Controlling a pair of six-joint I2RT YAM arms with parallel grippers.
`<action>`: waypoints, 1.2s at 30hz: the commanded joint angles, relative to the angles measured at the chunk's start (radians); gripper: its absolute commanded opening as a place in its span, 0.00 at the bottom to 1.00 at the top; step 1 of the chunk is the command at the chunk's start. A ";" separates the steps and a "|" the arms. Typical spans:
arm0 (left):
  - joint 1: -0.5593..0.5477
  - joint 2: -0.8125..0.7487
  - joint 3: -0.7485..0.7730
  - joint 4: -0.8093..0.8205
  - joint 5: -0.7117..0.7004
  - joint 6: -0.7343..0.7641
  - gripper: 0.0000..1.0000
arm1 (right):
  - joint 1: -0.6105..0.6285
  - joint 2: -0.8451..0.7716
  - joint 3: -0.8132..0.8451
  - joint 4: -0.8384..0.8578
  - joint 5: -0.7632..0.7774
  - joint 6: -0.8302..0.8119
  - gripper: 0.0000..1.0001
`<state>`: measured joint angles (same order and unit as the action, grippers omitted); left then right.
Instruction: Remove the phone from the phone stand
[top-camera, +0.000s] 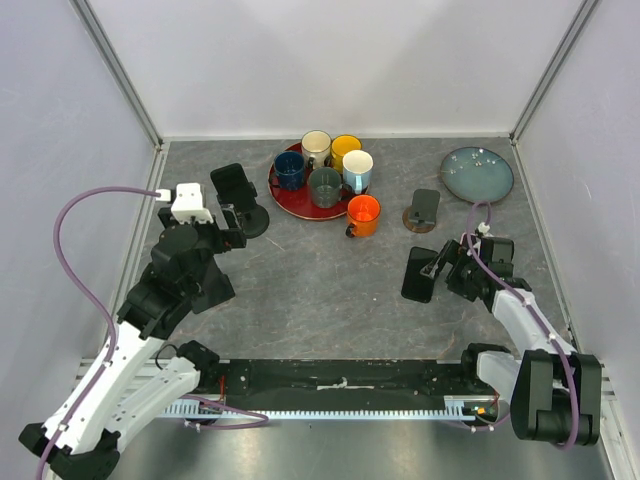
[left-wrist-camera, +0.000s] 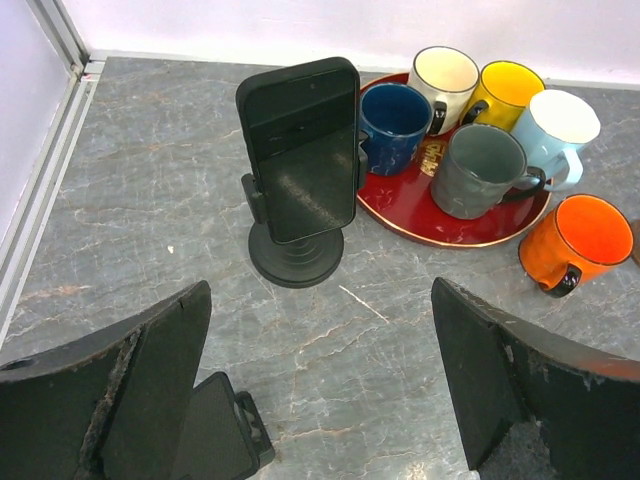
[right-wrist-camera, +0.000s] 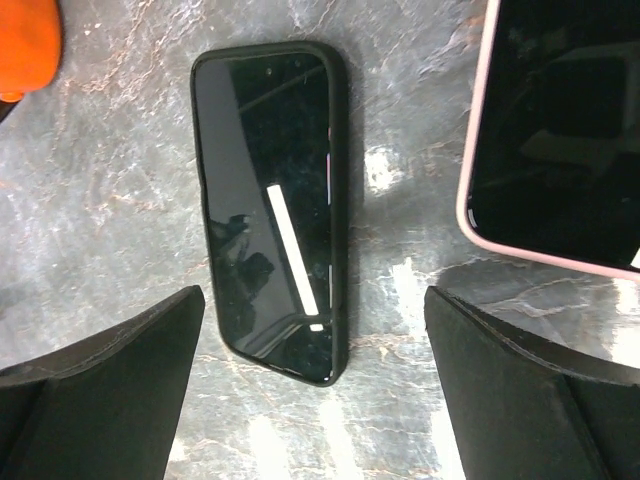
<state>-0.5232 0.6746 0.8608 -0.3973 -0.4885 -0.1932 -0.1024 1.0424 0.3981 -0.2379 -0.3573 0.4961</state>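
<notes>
- Left claw (left-wrist-camera: 320, 290) released, jaws wide, facing the phone (left-wrist-camera: 300, 150) upright on its stand (left-wrist-camera: 296, 262) near the desk's (left-wrist-camera: 150, 200) far-left corner; bare desk between.
- Right claw (right-wrist-camera: 315, 292) released above second phone (right-wrist-camera: 270, 210), right edge.

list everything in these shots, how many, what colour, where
black phone: 1, black, upright on its stand, left of the tray
black stand: 1, black, round base, far left of the table
tray: 1, red, far centre
mugs on tray: 5, navy mug, cream mug, yellow mug, pale blue mug, grey mug
orange mug: 1, orange, on the table by the tray's right edge
pink-cased phone: 1, dark screen, lying on the table, right of the orange mug
flat phone: 1, black, lying on the table
plate: 1, blue-grey, far right
table: 1, grey marbled
left gripper: open, facing the black phone
right gripper: open, over the flat phone
</notes>
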 joint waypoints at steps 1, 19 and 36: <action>0.003 0.017 0.014 -0.003 -0.013 0.000 0.97 | 0.024 -0.034 0.090 -0.104 0.135 -0.073 0.98; 0.005 0.270 0.158 -0.129 -0.082 -0.229 0.98 | 0.141 -0.082 0.108 0.000 0.046 -0.094 0.98; 0.078 0.505 0.191 0.204 -0.283 -0.244 0.99 | 0.248 -0.128 0.076 0.043 0.000 -0.116 0.98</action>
<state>-0.4683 1.1545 1.0050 -0.3256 -0.7166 -0.3904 0.1303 0.9340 0.4812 -0.2588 -0.3080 0.3973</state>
